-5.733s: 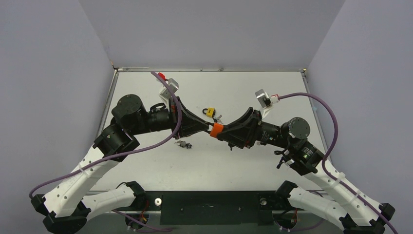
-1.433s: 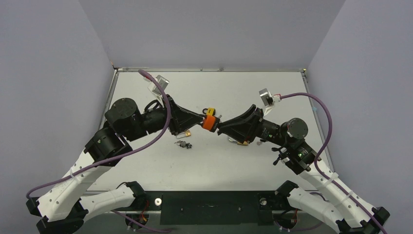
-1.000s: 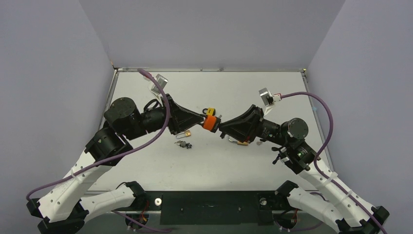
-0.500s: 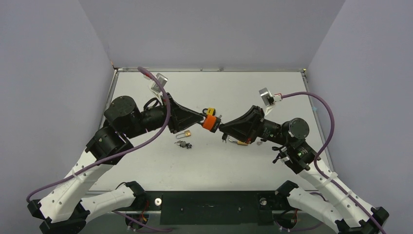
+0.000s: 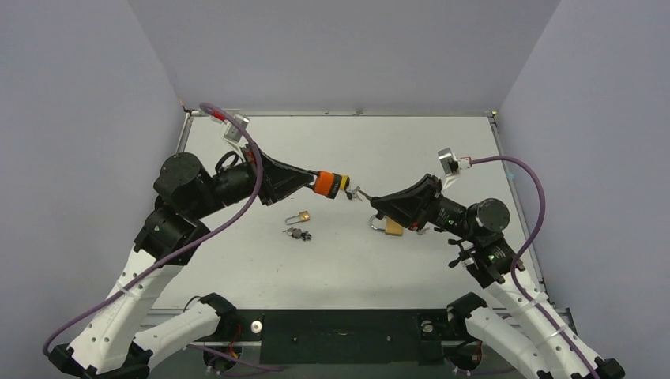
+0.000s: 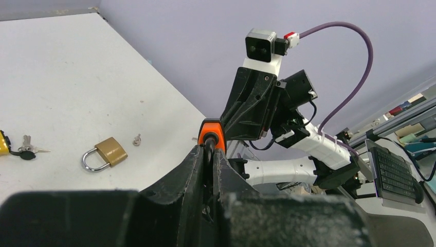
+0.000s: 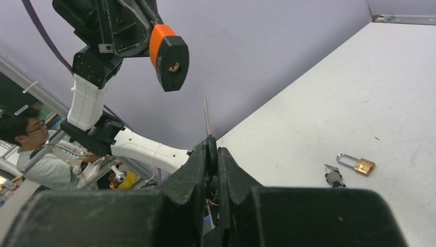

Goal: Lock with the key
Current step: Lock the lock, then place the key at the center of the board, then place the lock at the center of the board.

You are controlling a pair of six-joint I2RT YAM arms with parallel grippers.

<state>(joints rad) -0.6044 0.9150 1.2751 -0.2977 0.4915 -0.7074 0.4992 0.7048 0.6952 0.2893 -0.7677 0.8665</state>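
Observation:
My left gripper (image 5: 313,181) is shut on an orange and black padlock (image 5: 325,183), held above the table. In the left wrist view the padlock's orange top (image 6: 211,135) sticks out between my closed fingertips. My right gripper (image 5: 374,202) is shut on a key (image 5: 360,194) whose thin blade (image 7: 206,118) points up out of the closed jaws. The padlock's keyhole face (image 7: 174,64) hangs up and to the left of the blade, with a clear gap between them. The padlock's shackle is hidden in my left jaws.
On the table lie a brass padlock (image 5: 393,227) under my right gripper, a small brass padlock (image 5: 301,215), a key bunch (image 5: 298,234), and a yellow padlock (image 5: 344,186) partly hidden behind the held one. Grey walls stand on three sides.
The padlock and key were together between both grippers. Now my left gripper has drawn back left with the padlock, my right gripper has drawn back right with the key, and a gap separates them.

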